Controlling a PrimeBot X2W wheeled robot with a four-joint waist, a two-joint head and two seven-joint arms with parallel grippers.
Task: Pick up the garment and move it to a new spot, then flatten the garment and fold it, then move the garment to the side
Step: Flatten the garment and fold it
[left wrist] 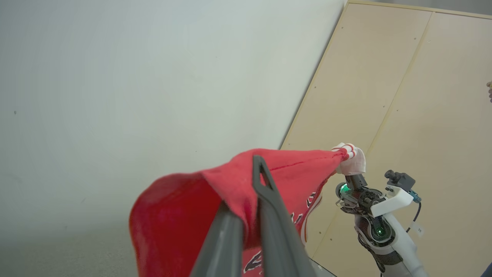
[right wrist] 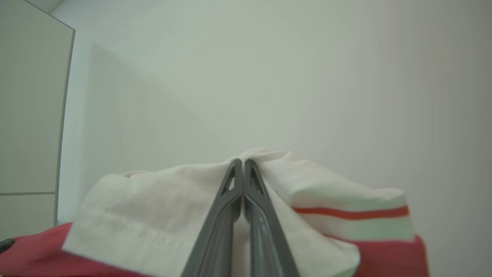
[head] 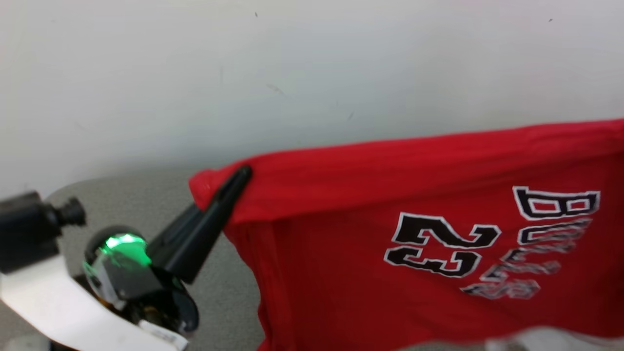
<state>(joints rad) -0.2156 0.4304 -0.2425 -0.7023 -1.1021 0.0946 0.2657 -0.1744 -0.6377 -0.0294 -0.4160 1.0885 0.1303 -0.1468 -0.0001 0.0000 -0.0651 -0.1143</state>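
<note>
The garment [head: 365,273] is a red jersey with black-and-white "23" lettering. It hangs stretched in the air between my two grippers. My left gripper [head: 243,171] is shut on its red corner at the lower left of the head view. In the left wrist view the red cloth [left wrist: 173,215] drapes over the shut left gripper [left wrist: 255,159]. Farther off, my right gripper [left wrist: 351,175] holds the white striped sleeve end. The right wrist view has the right gripper [right wrist: 242,161] shut on white fabric [right wrist: 153,207] with a red stripe.
A pale wall [head: 312,73] rises behind the garment. Beige wall panels [left wrist: 384,96] stand behind my right arm. A grey surface [head: 146,195] lies below my left gripper. My left arm's wrist camera [head: 29,229] sits at the left edge.
</note>
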